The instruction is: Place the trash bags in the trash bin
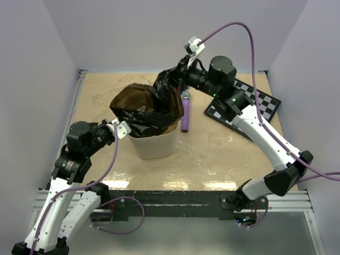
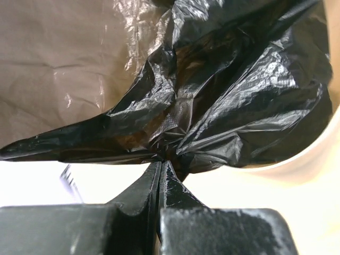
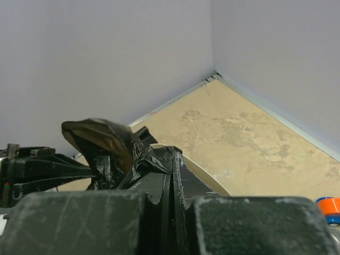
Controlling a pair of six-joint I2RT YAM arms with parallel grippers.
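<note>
A dark brown-black glossy trash bag (image 1: 142, 106) is stretched over the mouth of the cream-beige trash bin (image 1: 156, 144) at the table's middle. My left gripper (image 1: 126, 129) is shut on the bag's near-left edge; the left wrist view shows the film (image 2: 223, 90) bunched at the closed fingertips (image 2: 161, 166), with the bin rim (image 2: 308, 159) at the right. My right gripper (image 1: 178, 71) is shut on the bag's far-right corner and holds it above the bin. In the right wrist view the film (image 3: 106, 141) is pinched at my right gripper (image 3: 171, 154), with the bin rim (image 3: 204, 175) behind.
A purple glittery cylinder (image 1: 186, 111) lies just right of the bin. A black-and-white chequered board (image 1: 249, 106) lies at the back right under my right arm. An orange-and-blue item (image 3: 329, 208) shows at the right edge of the right wrist view. Walls enclose the table.
</note>
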